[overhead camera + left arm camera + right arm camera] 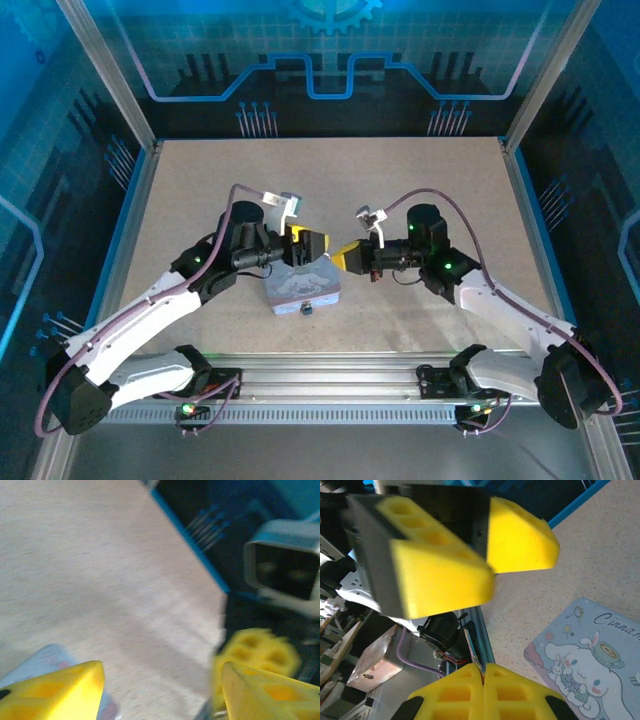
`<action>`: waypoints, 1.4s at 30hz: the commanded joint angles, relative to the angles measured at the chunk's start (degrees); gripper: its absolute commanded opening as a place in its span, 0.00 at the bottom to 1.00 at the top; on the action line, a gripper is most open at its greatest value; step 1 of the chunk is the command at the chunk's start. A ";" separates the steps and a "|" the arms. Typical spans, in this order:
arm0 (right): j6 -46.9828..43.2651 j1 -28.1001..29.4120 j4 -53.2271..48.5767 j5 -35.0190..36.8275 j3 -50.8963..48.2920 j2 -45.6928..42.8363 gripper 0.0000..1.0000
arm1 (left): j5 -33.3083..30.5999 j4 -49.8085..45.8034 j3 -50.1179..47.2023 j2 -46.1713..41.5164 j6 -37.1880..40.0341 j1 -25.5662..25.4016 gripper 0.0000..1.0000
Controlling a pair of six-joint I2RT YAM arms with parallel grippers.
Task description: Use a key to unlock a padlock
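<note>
While key (pixel 472 652) is pinched in clenched right claw (pixel 483 674), left claw (pixel 162 682) released over tin (pixel 303 290); padlock (pixel 306 308) not yet reached, unlocking undone.

Two white-and-black arms, yellow-tipped claws.
Left arm (pixel 150 310) and right arm (pixel 510 305): glossy white link shells, black joint housings, black upper sections. Small green light (pixel 198 262) on the left arm's wrist, and another (pixel 447 266) on the right's. Thin purple cable (pixel 62 385) along the left arm, and another (pixel 470 235) looping over the right. Black bases (pixel 200 378) with red and green lights below. Pale grey camera mount (pixel 283 205) on the left wrist. Left claw (pixel 162 680) and right claw (pixel 483 672): black bodies, bright yellow wedge fingers (pixel 455 695) with moulded hollow cells.
</note>
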 commanded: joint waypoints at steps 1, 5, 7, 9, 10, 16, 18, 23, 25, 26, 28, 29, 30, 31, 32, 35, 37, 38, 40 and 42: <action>-3.09 -0.42 -6.37 3.78 -0.65 -1.90 0.01 | -13.77 -12.17 0.83 0.82 -0.30 0.42 0.74; -3.93 -1.61 -9.53 5.97 -0.60 -2.40 0.01 | -19.53 -18.10 1.17 5.06 -4.03 0.43 0.84; -3.98 -2.09 -10.18 6.54 -0.81 -2.57 0.01 | -19.73 -19.13 1.44 7.47 -5.13 0.35 0.85; -3.77 -2.45 -10.44 6.95 -0.97 -2.74 0.01 | -19.46 -18.70 0.97 9.46 -6.34 0.37 0.86; -3.80 -2.54 -10.59 7.06 -1.19 -2.83 0.01 | -19.00 -18.04 0.62 10.35 -6.72 0.35 0.86; -3.82 -2.83 -11.38 7.67 -1.48 -3.01 0.01 | -16.86 -13.87 -0.50 14.85 -7.33 0.41 0.87; -4.02 -2.90 -11.81 7.76 -1.48 -3.01 0.01 | -15.90 -12.75 -0.36 16.51 -6.84 0.69 0.88; -4.44 -3.19 -13.06 8.32 -1.70 -3.60 0.01 | -13.45 -11.72 0.44 21.19 -6.78 2.18 0.88; -4.56 -3.36 -13.39 8.60 -1.99 -4.04 0.01 | -12.81 -11.59 0.97 22.81 -6.54 2.34 0.88; -4.60 -3.48 -13.52 8.63 -2.02 -4.25 0.01 | -12.53 -11.37 1.27 23.43 -6.40 2.35 0.88; -4.58 -3.65 -13.74 8.78 -2.33 -4.58 0.01 | -11.67 -10.66 1.87 24.92 -5.71 2.48 0.88; -4.55 -3.73 -13.83 8.74 -2.41 -4.68 0.01 | -11.08 -10.22 2.28 25.67 -5.19 2.44 0.88; -4.62 -3.80 -13.87 8.74 -2.50 -4.76 0.01 | -10.85 -9.92 2.68 26.40 -4.73 2.47 0.88; -4.62 -3.93 -14.00 8.73 -2.61 -4.85 0.01 | -10.61 -9.81 3.35 27.37 -3.97 2.56 0.88; -4.59 -4.07 -14.05 8.76 -2.62 -4.94 0.01 | -10.54 -9.58 4.15 28.28 -3.30 2.56 0.88; -4.67 -4.26 -14.31 8.80 -2.71 -5.05 0.01 | -9.70 -9.04 6.75 31.48 -0.97 2.83 0.88; -4.76 -4.47 -14.57 8.98 -2.86 -5.03 0.01 | -8.66 -8.82 9.40 34.00 1.32 3.00 0.88; -4.73 -4.53 -14.66 9.10 -2.99 -5.03 0.01 | -8.52 -8.92 10.81 35.30 2.57 3.00 0.88; -4.73 -4.82 -14.67 9.46 -3.48 -4.87 0.01 | -8.56 -9.56 14.45 38.25 5.73 2.98 0.88; -4.48 -5.15 -14.45 9.52 -4.06 -4.52 0.01 | -9.54 -10.54 17.80 40.88 8.03 3.15 0.88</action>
